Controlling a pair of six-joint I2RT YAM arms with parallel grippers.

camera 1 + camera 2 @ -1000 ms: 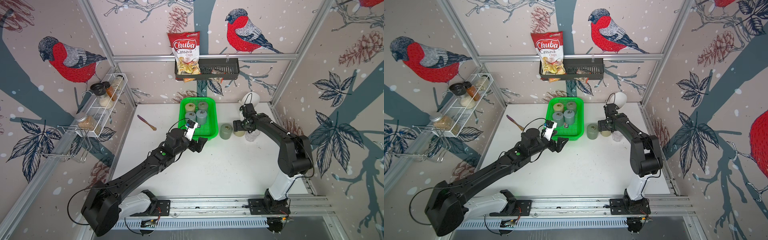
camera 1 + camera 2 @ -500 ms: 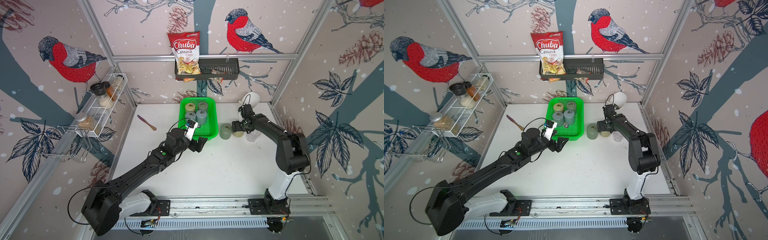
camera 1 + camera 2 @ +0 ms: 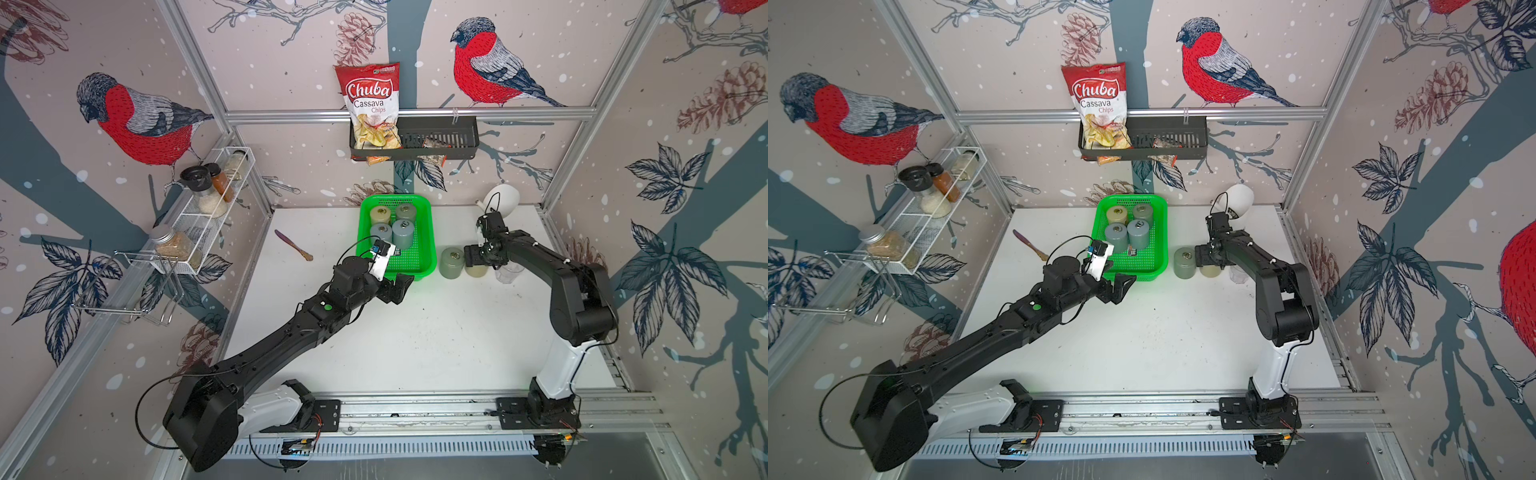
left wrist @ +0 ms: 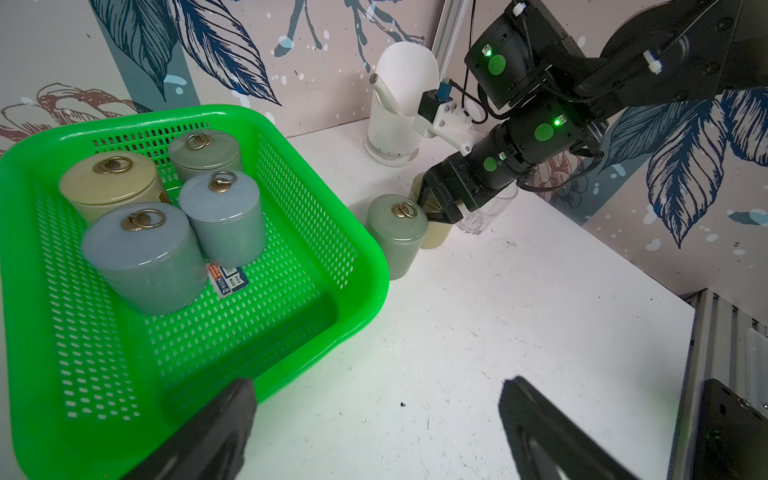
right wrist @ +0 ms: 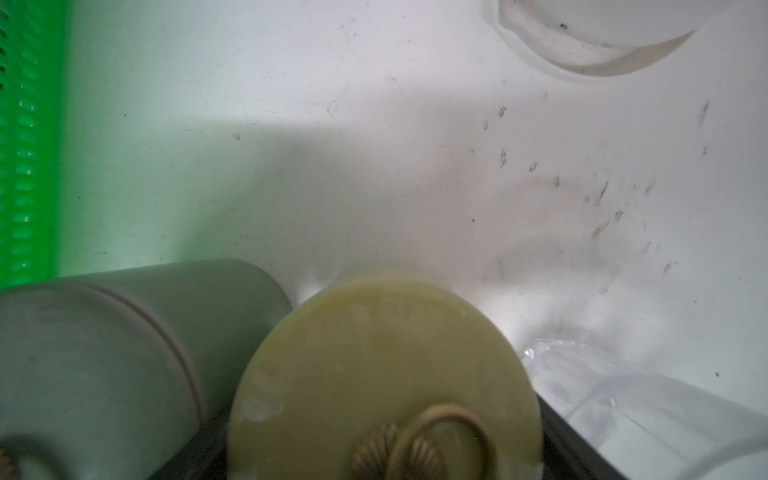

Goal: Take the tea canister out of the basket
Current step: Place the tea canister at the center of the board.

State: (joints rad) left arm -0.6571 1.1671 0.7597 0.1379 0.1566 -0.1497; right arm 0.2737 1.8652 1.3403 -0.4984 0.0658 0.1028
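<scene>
The green basket (image 3: 432, 257) (image 3: 1163, 249) (image 4: 370, 253) holds several lidded tea canisters (image 3: 402, 233) (image 4: 143, 257), grey-blue, green and cream. Two more stand on the table just right of it. One is a grey-green canister (image 3: 451, 262) (image 4: 395, 237) (image 5: 104, 353). The other is a cream canister (image 3: 476, 271) (image 3: 1209, 271) (image 4: 436, 237) (image 5: 382, 353). My right gripper (image 3: 476, 259) (image 3: 1206, 259) (image 4: 440, 212) (image 5: 382, 436) comes down with the cream one, a finger against each side. My left gripper (image 3: 395, 289) (image 3: 1121, 286) (image 4: 378, 388) hangs open and empty at the basket's near corner.
A clear glass (image 3: 509, 272) (image 4: 486, 216) stands right beside the cream canister, and a white holder (image 3: 503, 199) sits behind in the corner. A purple-bladed knife (image 3: 293, 245) lies left of the basket. A wire spice shelf (image 3: 208, 208) and a black rack (image 3: 436, 141) hang on the walls.
The right arm has shifted slightly, its gripper coming down with the cream canister. The left arm and the other canisters have stayed put.
</scene>
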